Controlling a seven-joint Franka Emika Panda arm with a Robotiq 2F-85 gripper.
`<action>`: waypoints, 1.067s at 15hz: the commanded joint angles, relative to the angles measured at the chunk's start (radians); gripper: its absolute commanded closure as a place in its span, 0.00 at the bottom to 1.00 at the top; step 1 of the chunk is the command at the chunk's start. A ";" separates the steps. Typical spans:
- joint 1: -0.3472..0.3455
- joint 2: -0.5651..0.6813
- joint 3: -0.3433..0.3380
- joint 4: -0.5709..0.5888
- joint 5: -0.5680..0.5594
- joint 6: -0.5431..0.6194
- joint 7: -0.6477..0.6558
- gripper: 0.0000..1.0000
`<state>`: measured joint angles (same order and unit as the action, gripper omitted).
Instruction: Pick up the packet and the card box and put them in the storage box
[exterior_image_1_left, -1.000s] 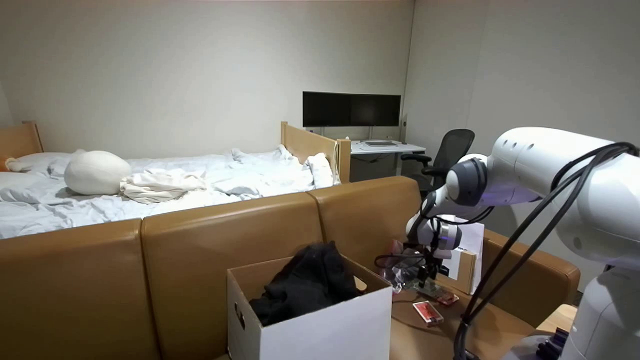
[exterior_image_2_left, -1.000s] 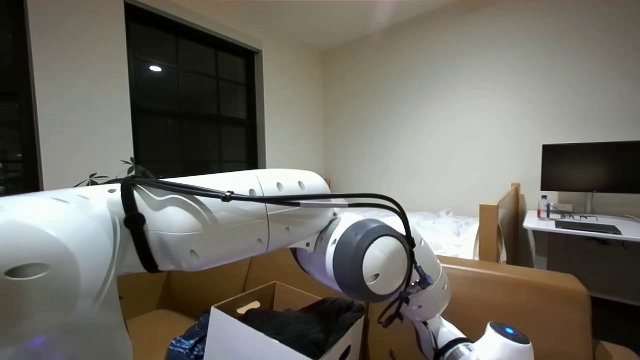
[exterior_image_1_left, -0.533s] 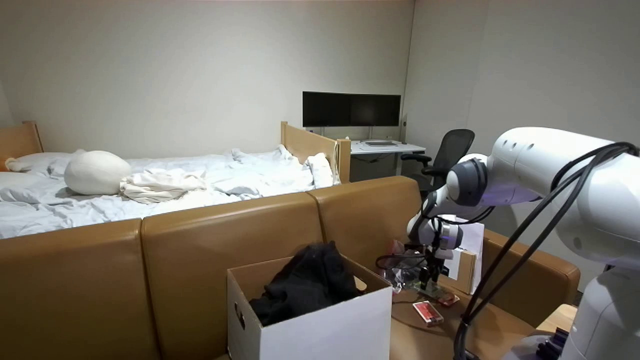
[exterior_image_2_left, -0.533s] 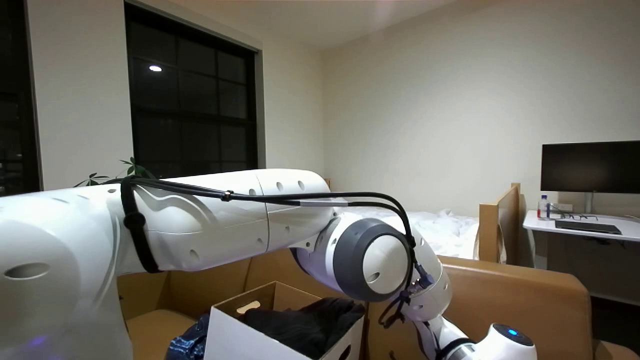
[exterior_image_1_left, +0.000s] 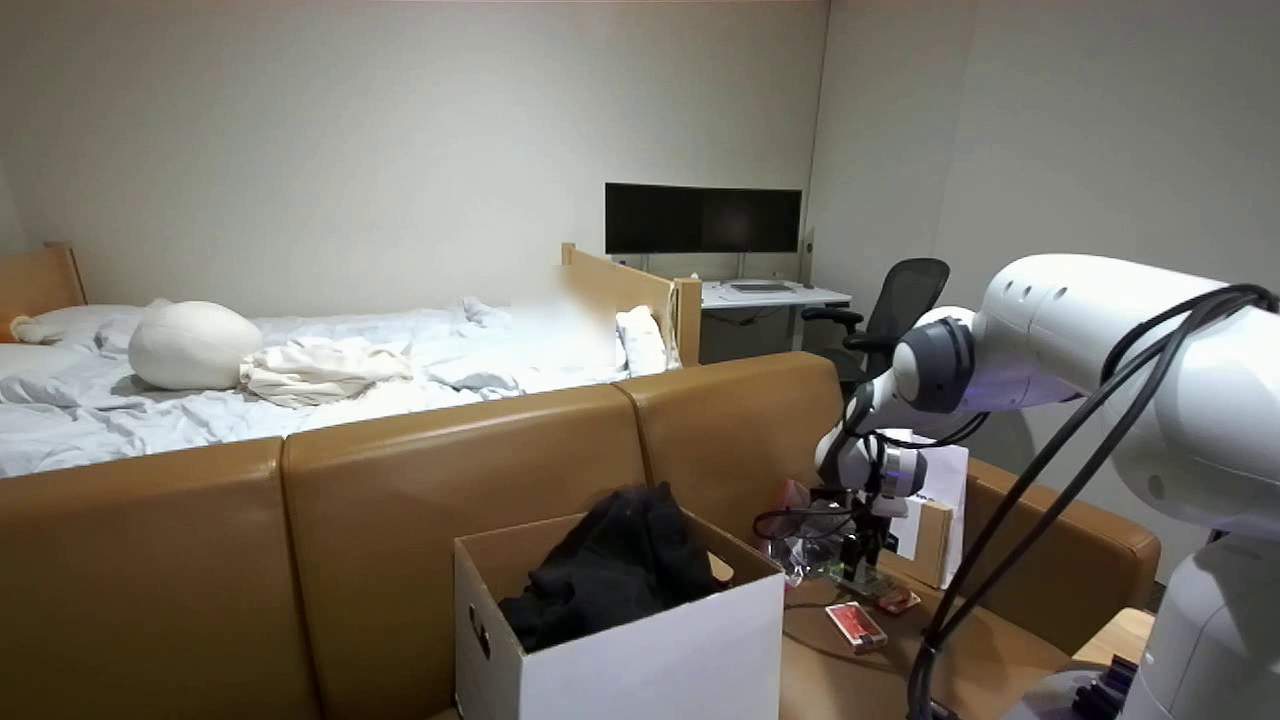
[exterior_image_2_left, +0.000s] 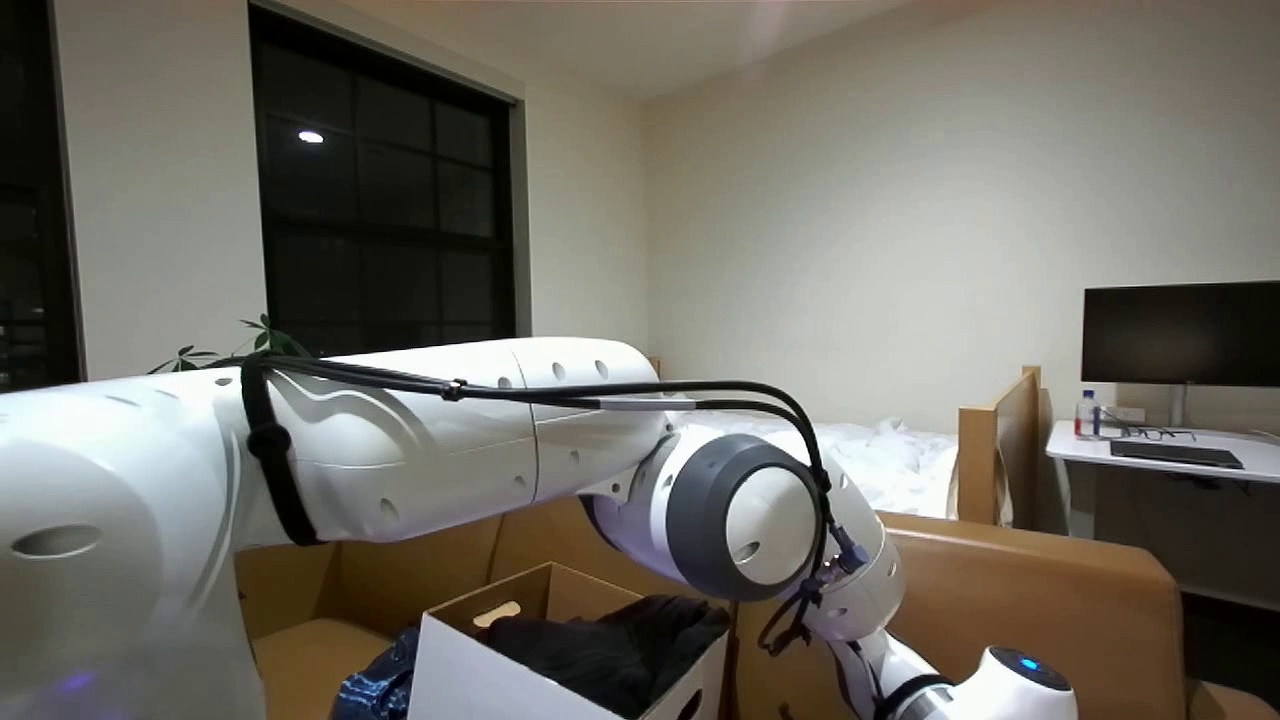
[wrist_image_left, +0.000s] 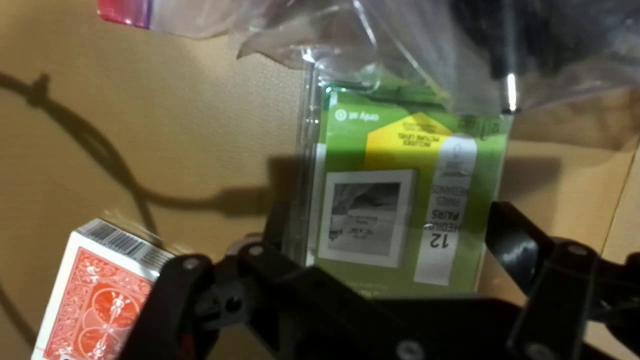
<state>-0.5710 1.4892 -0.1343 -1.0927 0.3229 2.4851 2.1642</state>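
Note:
The green packet (wrist_image_left: 345, 145) lies on the sofa seat, its top end partly under a transparent bag and its lower end hidden behind the gripper. My gripper (wrist_image_left: 390, 220) stands open over it in the wrist view. One black finger (wrist_image_left: 515, 245) is beside the packet's right edge; the left one is dim near the other edge, and I cannot tell whether either touches. The red card box (wrist_image_left: 100, 305) rests flat to the lower left, and shows in an exterior view as the small card box (exterior_image_1_left: 856, 626). The white storage box (exterior_image_1_left: 650, 660) holds black cloth and appears in both exterior views.
The transparent bag (wrist_image_left: 425, 45) with dark contents crowds the packet's top end. A thin cable (wrist_image_left: 115, 165) runs along the seat. Behind the gripper stand a brown-and-white box (exterior_image_1_left: 930, 540) and the sofa armrest (exterior_image_1_left: 1070, 530). Blue patterned fabric (exterior_image_2_left: 380, 680) sits by the storage box.
The gripper has barely moved over the packet. The card box and storage box have stayed where they were.

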 joint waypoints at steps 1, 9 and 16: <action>0.022 0.000 -0.030 0.003 0.013 -0.031 0.020 0.03; 0.064 -0.004 -0.072 -0.001 0.002 -0.064 0.043 0.62; 0.051 -0.010 -0.060 0.001 -0.007 -0.062 0.035 0.63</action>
<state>-0.5089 1.4789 -0.1928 -1.0921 0.3007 2.4254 2.2005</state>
